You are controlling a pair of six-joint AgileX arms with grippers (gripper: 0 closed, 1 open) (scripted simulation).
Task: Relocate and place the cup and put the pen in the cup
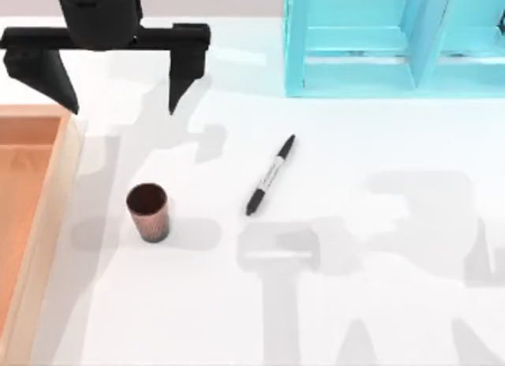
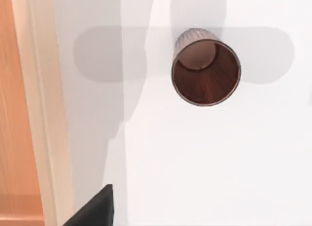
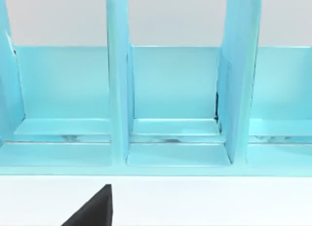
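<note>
The cup (image 1: 147, 212) is small, dark reddish-brown and stands upright on the white table, left of centre. From above, the left wrist view looks into the cup (image 2: 205, 67). The pen (image 1: 270, 175), black with a pale label band, lies at a slant near the table's middle, to the right of the cup. My left gripper (image 1: 124, 110) hangs open and wide at the back left, well behind the cup, holding nothing. One dark finger (image 3: 92, 211) of my right gripper faces the cyan rack, with nothing held.
An orange-tan wooden tray (image 1: 49, 224) runs along the left edge, close to the cup. A cyan rack (image 1: 394, 42) with upright dividers stands at the back right. White table lies open in front and to the right of the pen.
</note>
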